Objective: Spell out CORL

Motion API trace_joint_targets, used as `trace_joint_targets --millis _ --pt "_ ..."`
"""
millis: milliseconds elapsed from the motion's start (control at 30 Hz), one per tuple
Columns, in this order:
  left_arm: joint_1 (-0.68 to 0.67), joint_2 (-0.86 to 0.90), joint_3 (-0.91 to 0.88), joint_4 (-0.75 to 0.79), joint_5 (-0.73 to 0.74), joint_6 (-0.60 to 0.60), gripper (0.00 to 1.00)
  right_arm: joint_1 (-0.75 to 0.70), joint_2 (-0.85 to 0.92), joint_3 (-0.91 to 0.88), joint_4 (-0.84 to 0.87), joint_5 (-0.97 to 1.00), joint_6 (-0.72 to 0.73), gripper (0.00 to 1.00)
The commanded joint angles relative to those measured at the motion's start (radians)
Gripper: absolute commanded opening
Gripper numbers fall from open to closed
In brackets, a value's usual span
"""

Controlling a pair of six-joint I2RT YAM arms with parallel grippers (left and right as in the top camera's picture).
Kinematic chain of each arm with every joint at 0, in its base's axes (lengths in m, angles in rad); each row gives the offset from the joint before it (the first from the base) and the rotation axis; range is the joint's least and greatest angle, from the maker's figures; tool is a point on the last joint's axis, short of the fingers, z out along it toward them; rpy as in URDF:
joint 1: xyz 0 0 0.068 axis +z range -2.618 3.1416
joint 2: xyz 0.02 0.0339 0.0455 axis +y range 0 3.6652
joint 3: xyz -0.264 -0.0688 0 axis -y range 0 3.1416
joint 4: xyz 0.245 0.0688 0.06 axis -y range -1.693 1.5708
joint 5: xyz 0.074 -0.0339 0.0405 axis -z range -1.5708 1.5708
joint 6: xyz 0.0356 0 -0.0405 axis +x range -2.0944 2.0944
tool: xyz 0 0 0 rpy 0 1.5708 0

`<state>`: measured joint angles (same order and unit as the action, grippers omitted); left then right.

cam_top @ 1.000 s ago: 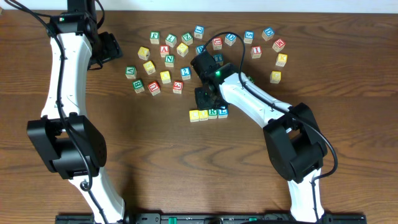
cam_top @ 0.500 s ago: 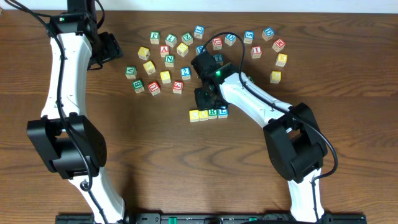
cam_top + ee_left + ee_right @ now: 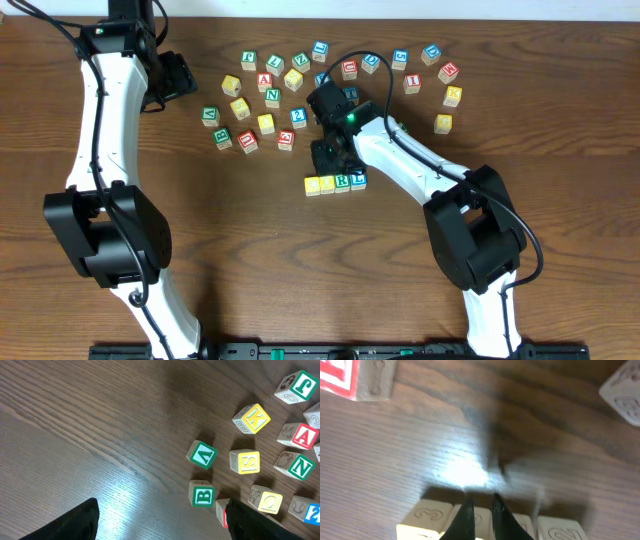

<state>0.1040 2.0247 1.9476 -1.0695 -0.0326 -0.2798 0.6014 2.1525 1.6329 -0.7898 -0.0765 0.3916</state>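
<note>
Four cubes stand side by side in a row in the overhead view: two yellow-topped ones (image 3: 313, 185) (image 3: 327, 184), the green R (image 3: 343, 181) and the blue L (image 3: 358, 180). My right gripper (image 3: 330, 158) hovers just behind the row, above the second cube. In the right wrist view its fingertips (image 3: 479, 502) are all but shut, with a thin slit between them and nothing in it. The row's embossed side faces (image 3: 427, 515) lie below them. My left gripper (image 3: 178, 75) is far off at the upper left. In its wrist view it (image 3: 162, 525) stands wide open and empty.
Several loose letter cubes are scattered behind the row, from a green one (image 3: 210, 116) to a yellow one (image 3: 443, 123). The left wrist view shows a green B (image 3: 202, 494), a yellow S (image 3: 245, 461) and a yellow K (image 3: 251, 418). A red-faced cube (image 3: 340, 375) lies left of the right gripper.
My right gripper has drawn slightly back from the row, so the R face shows more fully. The left arm has not moved.
</note>
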Motion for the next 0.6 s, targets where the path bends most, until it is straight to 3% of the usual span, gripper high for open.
trace_joint_targets --millis 0,300,567 --pt "0.0 -0.001 0.033 -0.003 -0.013 0.016 0.8 -0.024 0.005 0.051 -0.021 -0.005 -0.015 0.09" --pt "0.0 -0.001 0.033 -0.003 -0.013 0.016 0.8 -0.152 -0.004 0.15 -0.282 -0.004 -0.034 0.11" --pt "0.0 -0.001 0.033 -0.003 -0.013 0.016 0.8 -0.181 -0.003 0.037 -0.254 0.014 -0.03 0.1"
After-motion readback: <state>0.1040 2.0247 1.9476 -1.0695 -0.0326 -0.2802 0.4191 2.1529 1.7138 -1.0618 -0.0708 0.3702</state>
